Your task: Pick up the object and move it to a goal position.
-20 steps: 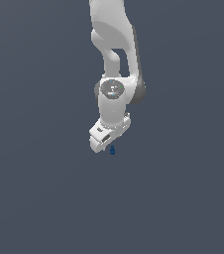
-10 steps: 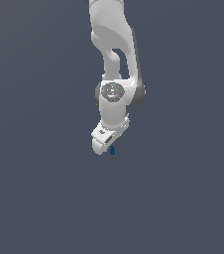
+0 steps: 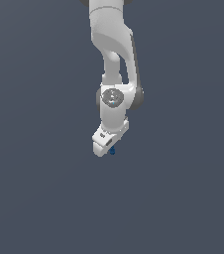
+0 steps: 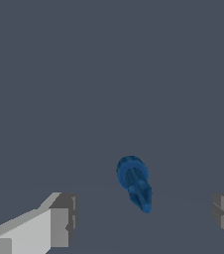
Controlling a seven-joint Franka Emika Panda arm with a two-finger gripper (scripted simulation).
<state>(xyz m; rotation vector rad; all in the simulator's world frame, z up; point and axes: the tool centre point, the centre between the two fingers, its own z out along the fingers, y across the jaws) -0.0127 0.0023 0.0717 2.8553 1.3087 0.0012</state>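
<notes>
The exterior view shows the lower part of the white arm (image 3: 113, 69) hanging down from the top over a plain grey floor (image 3: 34, 198). Its gripper (image 3: 105, 147) points down and tilts a little toward the exterior view's left. The tiny dark blue object (image 3: 112, 151) peeks out just beside the gripper's low tip, on the exterior view's right of it. It is too small here to tell its shape, or whether the fingers touch it.

The wrist view shows what the exterior view cannot. The fingers are spread wide, one grey fingertip (image 4: 62, 218) at one side of the picture and the other at the far edge. The object (image 4: 134, 182) lies on the floor in the gap between them, closer to the middle, touching neither. Up close it looks like a round blue knob with a thinner ridged part sticking out.

Compared with a second ago, the arm has sunk a little lower, and the object has stayed in its spot.
</notes>
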